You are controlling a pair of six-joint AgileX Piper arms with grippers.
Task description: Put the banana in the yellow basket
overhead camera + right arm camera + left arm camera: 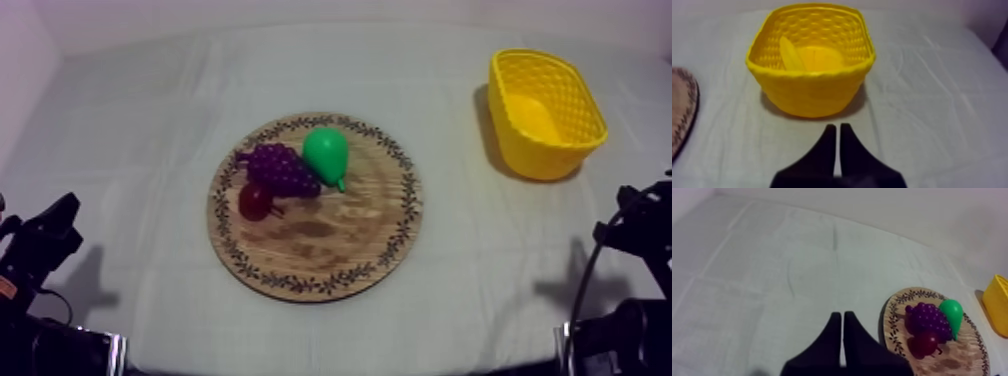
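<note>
The banana (791, 54) lies inside the yellow basket (575, 95), leaning against its inner wall; the basket (817, 92) stands at the table's far right. The round wooden board (345, 245) in the middle holds a bunch of grapes (280, 168), a green pear (327, 153) and a small red fruit (254, 201). My left gripper (842, 319) is shut on nothing, raised at the near left, short of the board (967, 358). My right gripper (837, 131) is shut on nothing too, just in front of the basket.
The grey-white cloth (150, 130) covers the whole table. Open cloth lies left of the board and between board and basket. The arms (40, 250) sit at the near corners, the right one (635, 240) below the basket.
</note>
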